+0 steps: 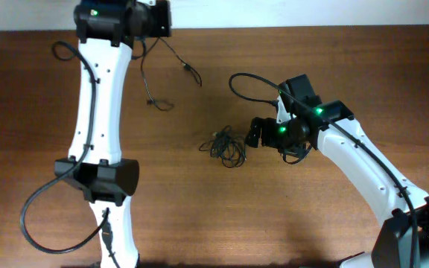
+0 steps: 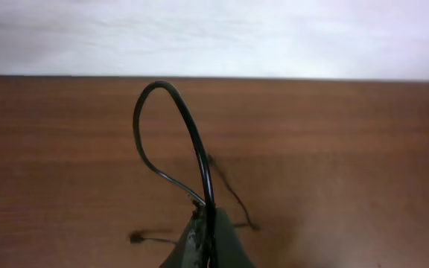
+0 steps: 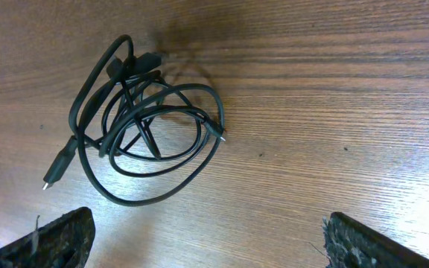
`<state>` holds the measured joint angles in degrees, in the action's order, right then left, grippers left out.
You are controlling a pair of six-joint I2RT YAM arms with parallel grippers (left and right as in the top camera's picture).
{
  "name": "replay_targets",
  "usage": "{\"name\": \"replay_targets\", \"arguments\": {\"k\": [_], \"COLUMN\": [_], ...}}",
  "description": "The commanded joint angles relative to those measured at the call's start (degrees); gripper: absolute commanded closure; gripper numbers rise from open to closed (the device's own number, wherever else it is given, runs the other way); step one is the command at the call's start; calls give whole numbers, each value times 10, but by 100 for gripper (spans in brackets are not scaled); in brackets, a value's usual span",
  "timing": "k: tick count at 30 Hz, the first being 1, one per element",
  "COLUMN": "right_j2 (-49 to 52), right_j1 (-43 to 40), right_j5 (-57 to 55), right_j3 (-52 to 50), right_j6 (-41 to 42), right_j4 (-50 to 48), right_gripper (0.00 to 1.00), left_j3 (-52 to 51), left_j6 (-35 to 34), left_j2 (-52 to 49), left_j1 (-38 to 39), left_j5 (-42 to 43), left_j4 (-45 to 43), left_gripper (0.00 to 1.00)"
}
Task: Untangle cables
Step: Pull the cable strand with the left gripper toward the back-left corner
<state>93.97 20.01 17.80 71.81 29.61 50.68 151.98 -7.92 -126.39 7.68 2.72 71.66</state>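
A knotted bundle of thin black cables (image 1: 226, 145) lies on the brown table; in the right wrist view the bundle (image 3: 147, 119) shows loops and small plug ends. My right gripper (image 1: 253, 134) is open and empty just right of the bundle, its fingers (image 3: 207, 246) wide apart short of the loops. My left gripper (image 1: 157, 30) is at the far edge, shut on a separate black cable (image 1: 146, 78) whose two ends trail onto the table. In the left wrist view this cable (image 2: 171, 112) arches up from the closed fingers (image 2: 211, 238).
The wooden table (image 1: 311, 223) ends at a white wall (image 2: 274, 37) behind the left gripper. The left arm's white links (image 1: 99, 112) run down the left side. The right arm (image 1: 371, 171) comes in from the lower right, with its own thicker wire (image 1: 248, 82).
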Motion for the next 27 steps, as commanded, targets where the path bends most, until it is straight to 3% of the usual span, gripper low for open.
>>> {"name": "replay_targets", "arguments": {"k": [1,6,9,18,27], "right_j2": [2,2,2,2,2], "right_j1": [-1,-1,-1,-1,-1], "right_j5": [-5,-5,-5,-5,-5], "right_j3": [-3,-3,-3,-3,-3], "right_j6": [-2,-2,-2,-2,-2], "right_j4": [1,-3,-3,2,14], "right_gripper": [1,1,1,1,1], "left_j3": [-2,-2,-2,-2,-2], "left_j6": [-37,-35,-35,-35,-31], "left_j2": [1,1,1,-14,-122], "left_j1": [-44,-85,-86,-119,-254], "left_j5": [52,382,476,437,408], "left_j4": [-30,-109,-158,-187,-250], "left_gripper": [100,100,100,100,98]}}
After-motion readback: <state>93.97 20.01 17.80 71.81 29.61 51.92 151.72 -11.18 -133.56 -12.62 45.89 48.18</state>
